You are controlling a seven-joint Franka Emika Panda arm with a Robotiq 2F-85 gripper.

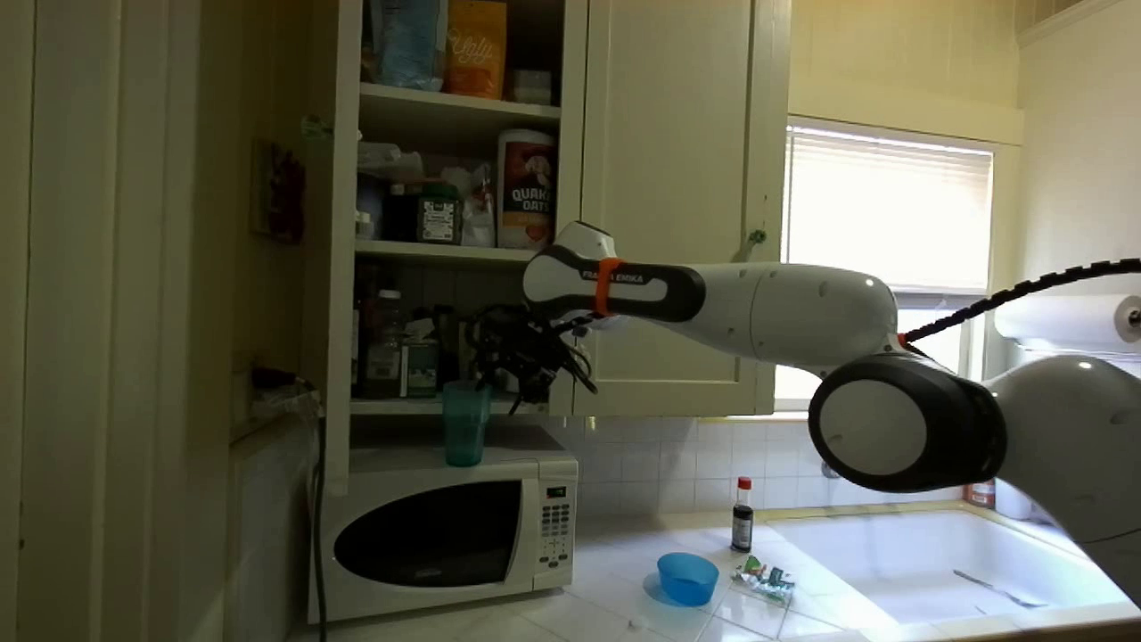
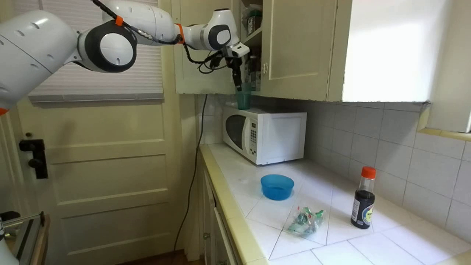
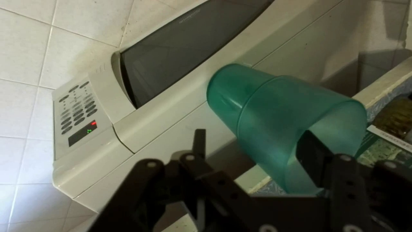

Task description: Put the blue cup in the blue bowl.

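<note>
Obs. blue cup (image 3: 273, 106) upright atop microwave (image 2: 265, 136), nr front edge. In wrist view, see gripper (image 3: 255, 145) w/ fingers (image 3: 199, 143) spread apart, incl. 1 fingertip (image 3: 311, 156) overlapping cup mouth; can't tell if inside or in front. In ext. view, note blue bowl (image 2: 277, 189) on tiled counter (image 2: 237, 165), apart fr. microwave, nr crinkled plastic packet (image 2: 306, 221) w/ green bits. Also log red-capped bottle (image 2: 363, 206) upright nr packet, cupboard shelves (image 1: 446, 251) above microwave.
</note>
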